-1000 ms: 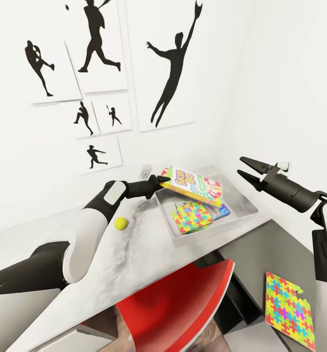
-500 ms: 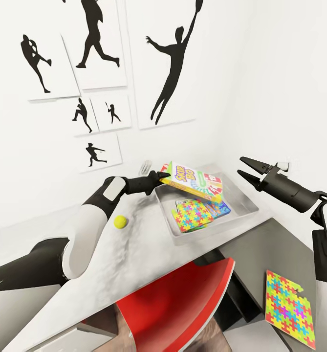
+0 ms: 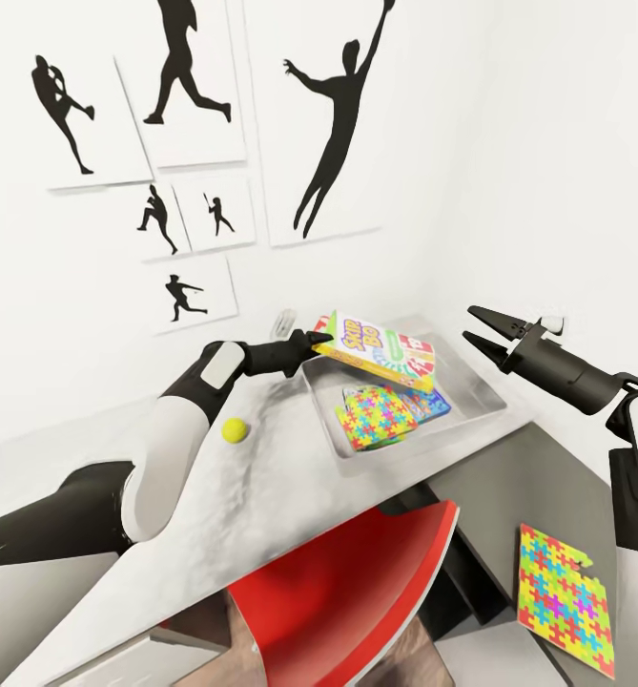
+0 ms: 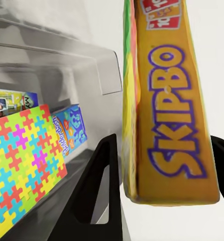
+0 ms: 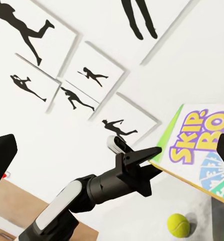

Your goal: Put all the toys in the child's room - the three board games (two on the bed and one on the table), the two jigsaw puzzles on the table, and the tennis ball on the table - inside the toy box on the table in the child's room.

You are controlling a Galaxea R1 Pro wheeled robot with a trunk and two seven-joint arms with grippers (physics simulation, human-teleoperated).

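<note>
The left end effector (image 3: pixel 320 343) is grasping the Skip-Bo game (image 3: pixel 383 351) by its edge, holding it tilted over the toy box (image 3: pixel 483 405). Inside the box, one puzzle (image 3: pixel 379 417) and one blue game (image 3: pixel 431 405) are lying; a third box seems to be peeking out behind them. One ball (image 3: pixel 234 430) is waiting at 9 o'clock of the box on the surface (image 3: pixel 261 487), and one puzzle (image 3: pixel 563 597) is lying low at 5 o'clock. The right end effector (image 3: pixel 474 325) is hovering, released
</note>
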